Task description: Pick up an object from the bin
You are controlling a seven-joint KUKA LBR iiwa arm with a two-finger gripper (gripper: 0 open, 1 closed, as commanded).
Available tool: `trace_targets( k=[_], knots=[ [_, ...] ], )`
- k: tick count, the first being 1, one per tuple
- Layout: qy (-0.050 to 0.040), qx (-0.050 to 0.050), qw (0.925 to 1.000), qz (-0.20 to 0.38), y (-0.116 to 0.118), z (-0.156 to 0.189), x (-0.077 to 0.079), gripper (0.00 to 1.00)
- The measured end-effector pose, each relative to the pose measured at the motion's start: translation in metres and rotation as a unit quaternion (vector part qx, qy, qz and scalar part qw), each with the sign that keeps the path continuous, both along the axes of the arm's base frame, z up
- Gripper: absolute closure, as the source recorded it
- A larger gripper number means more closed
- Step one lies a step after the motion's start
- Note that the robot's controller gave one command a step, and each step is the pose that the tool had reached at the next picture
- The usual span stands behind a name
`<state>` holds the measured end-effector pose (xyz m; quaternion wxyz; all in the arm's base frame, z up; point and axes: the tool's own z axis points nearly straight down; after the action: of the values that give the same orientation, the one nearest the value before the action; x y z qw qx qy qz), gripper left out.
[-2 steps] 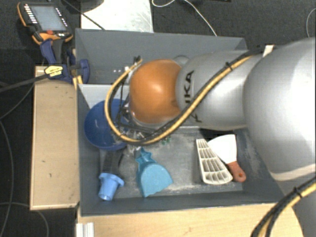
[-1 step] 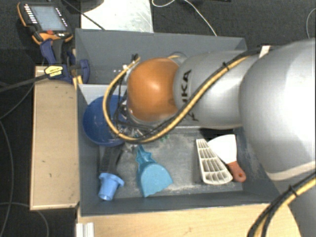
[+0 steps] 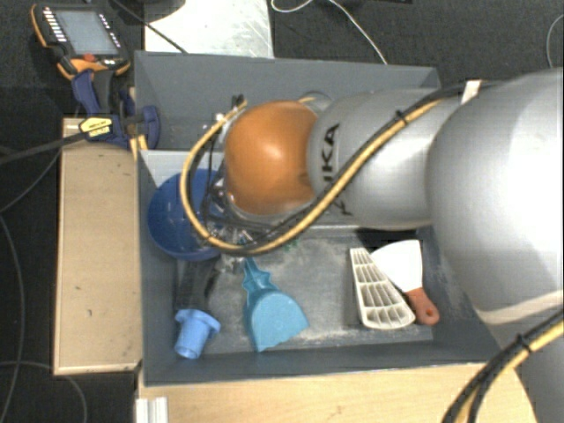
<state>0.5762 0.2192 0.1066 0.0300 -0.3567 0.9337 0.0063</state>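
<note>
My gripper is a dark body just under the arm's orange dome, at the left middle of the bin. It hangs over the right edge of a dark blue bowl that lies against the left wall. Just below it lies a light blue scoop-shaped thing, its narrow neck pointing up toward the gripper. To the lower left, a small blue flared piece sits on the end of a dark stem. I see nothing held.
A white slotted spatula lies at the right of the bin floor, near a white flat piece with an orange-red handle. The arm covers the bin's upper right part.
</note>
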Motion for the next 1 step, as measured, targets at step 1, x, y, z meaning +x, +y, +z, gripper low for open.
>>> trace_targets(
  k=[1],
  knots=[
    [-0.0092, 0.002, 0.9999, 0.011, -0.004, -0.0034, -0.0007, 1.0]
  ],
)
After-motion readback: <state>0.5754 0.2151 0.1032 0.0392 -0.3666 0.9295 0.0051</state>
